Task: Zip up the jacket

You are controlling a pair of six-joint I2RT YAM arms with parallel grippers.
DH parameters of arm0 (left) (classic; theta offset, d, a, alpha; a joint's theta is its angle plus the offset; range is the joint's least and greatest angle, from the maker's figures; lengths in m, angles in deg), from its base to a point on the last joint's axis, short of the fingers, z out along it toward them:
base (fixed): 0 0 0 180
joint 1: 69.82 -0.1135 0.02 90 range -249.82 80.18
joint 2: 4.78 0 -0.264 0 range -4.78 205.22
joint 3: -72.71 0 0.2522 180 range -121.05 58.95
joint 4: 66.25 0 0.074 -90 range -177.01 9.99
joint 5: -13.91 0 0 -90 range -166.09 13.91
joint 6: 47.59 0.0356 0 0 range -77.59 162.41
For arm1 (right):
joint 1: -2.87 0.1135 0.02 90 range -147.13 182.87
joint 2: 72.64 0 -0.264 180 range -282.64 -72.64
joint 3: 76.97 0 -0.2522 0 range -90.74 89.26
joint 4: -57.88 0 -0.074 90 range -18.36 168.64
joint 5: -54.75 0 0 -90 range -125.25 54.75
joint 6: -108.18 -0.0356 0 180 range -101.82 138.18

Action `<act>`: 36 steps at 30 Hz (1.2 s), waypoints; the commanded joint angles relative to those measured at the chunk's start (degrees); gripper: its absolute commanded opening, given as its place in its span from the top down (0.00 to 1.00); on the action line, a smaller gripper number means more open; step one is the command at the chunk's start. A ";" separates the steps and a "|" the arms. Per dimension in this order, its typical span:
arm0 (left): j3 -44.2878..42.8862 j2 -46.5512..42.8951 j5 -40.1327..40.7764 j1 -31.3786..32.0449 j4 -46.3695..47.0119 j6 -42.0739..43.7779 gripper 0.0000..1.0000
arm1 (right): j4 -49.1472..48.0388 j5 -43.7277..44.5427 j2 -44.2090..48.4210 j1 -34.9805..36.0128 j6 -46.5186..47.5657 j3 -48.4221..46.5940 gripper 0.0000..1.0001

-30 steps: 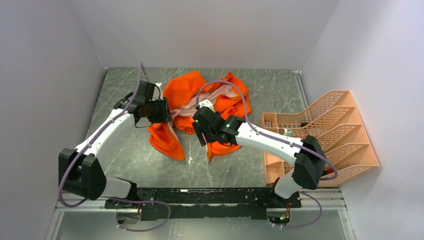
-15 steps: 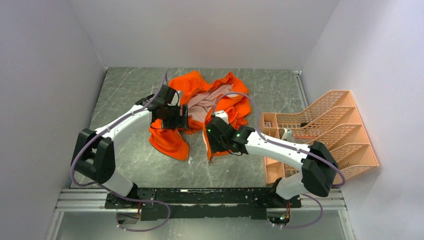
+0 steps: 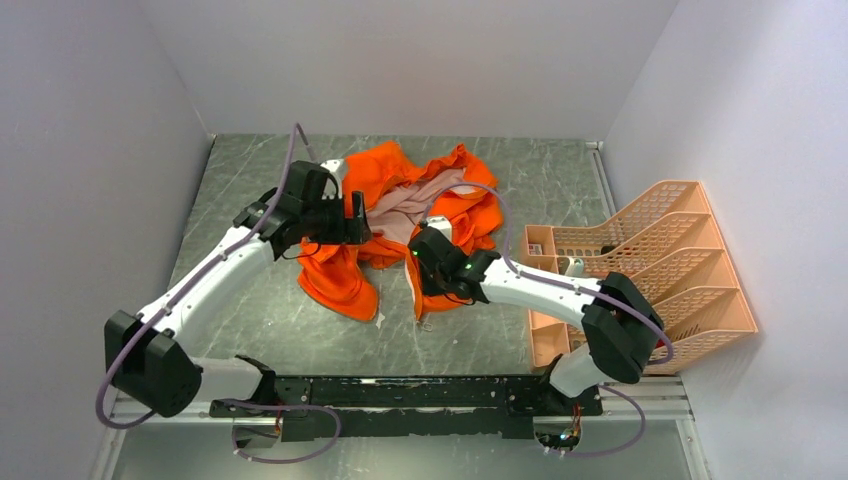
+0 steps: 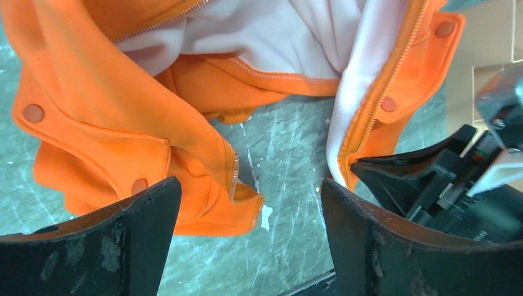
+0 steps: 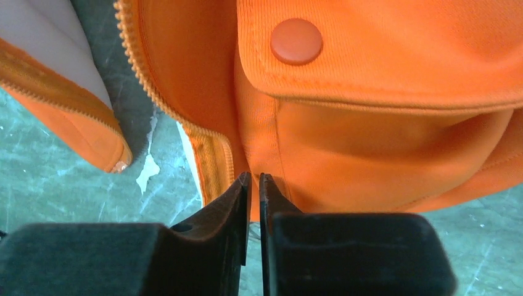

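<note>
while the jacket (image 3: 460, 215) lies unzipped, the rack (image 3: 690, 262) holds a pale item (image 3: 572, 266)

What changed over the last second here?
The left pincer, open, swung right, over the jacket. The right pincer, shut on its hem, moved down. More pink lining shows. The rack stayed put.

Grey marbled tabletop (image 3: 470, 340), plain white walls (image 3: 420, 60).
</note>
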 commanded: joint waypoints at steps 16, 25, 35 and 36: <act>0.63 -8.25 5.39 0.30 0.25 1.55 0.12 | -11.13 -13.32 -7.12 1.69 -0.77 -1.80 0.99; 3.81 -7.75 -0.82 0.31 0.91 0.44 0.12 | -10.66 -13.45 -9.05 4.68 0.61 -4.97 0.94; 6.74 -6.75 -6.18 0.52 4.18 -0.47 0.12 | -8.05 -4.52 -0.60 5.50 0.65 0.31 0.76; 7.12 -6.41 -7.27 0.71 4.70 -0.47 0.12 | -7.59 -3.66 0.39 5.51 0.99 1.16 0.73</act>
